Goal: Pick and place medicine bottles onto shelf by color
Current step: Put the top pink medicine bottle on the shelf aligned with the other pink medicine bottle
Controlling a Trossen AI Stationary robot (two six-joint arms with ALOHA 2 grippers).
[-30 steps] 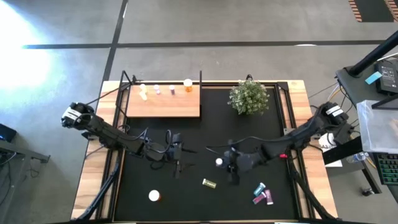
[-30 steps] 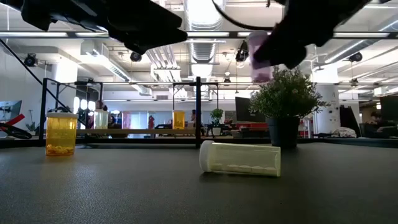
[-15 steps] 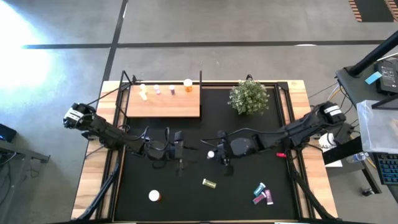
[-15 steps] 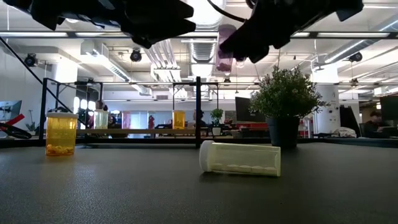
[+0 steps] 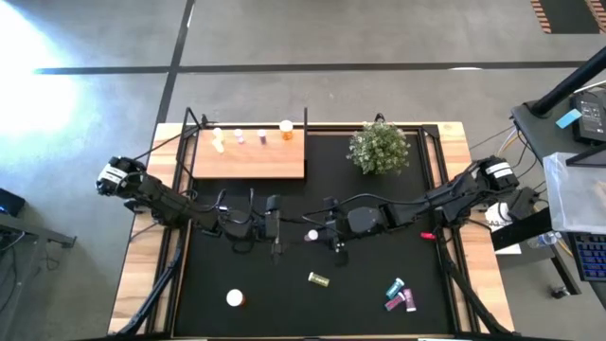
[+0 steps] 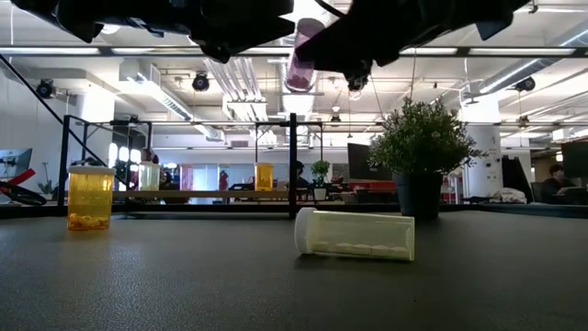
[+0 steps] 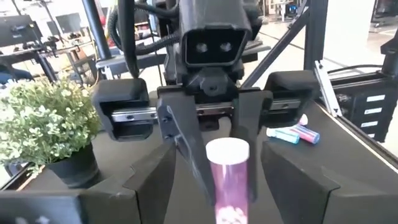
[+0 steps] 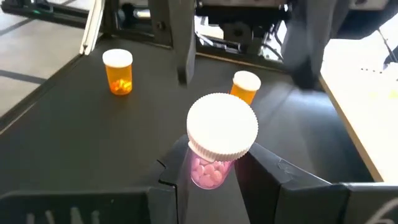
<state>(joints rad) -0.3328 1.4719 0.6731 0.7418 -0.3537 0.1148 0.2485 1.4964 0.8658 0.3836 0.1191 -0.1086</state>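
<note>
Bottles lie scattered around us on the black mat [image 5: 379,294]: a yellowish bottle [image 6: 355,233] on its side in the middle, smooth and translucent, an orange bottle [image 6: 90,197] standing upright toward the left front, and a small cluster of blue-teal and magenta bottles [image 5: 399,295] lying at the right front. Near the far edge of the mat we see a bushy green plant [image 5: 378,149] in a dark pot.

We see the right gripper [image 5: 317,234] above the middle of the mat, its dark fingers [image 8: 264,167] clamped tight on a pink bottle [image 8: 219,146], a clear cylinder with small pink pills at its base and a ribbed white cap. The bottle hangs well clear of the mat. Facing it, just to its left, is the left gripper [image 5: 276,227], jaws set fairly wide; the pink bottle is near its fingertips, though we cannot tell if it lies between them.

At the far left of the table sits the shelf [image 5: 275,163], a flat light-wood board with thin black posts. Four small bottles [image 5: 251,136] stand in a row along its far edge, among them an orange one at the right end.
</note>
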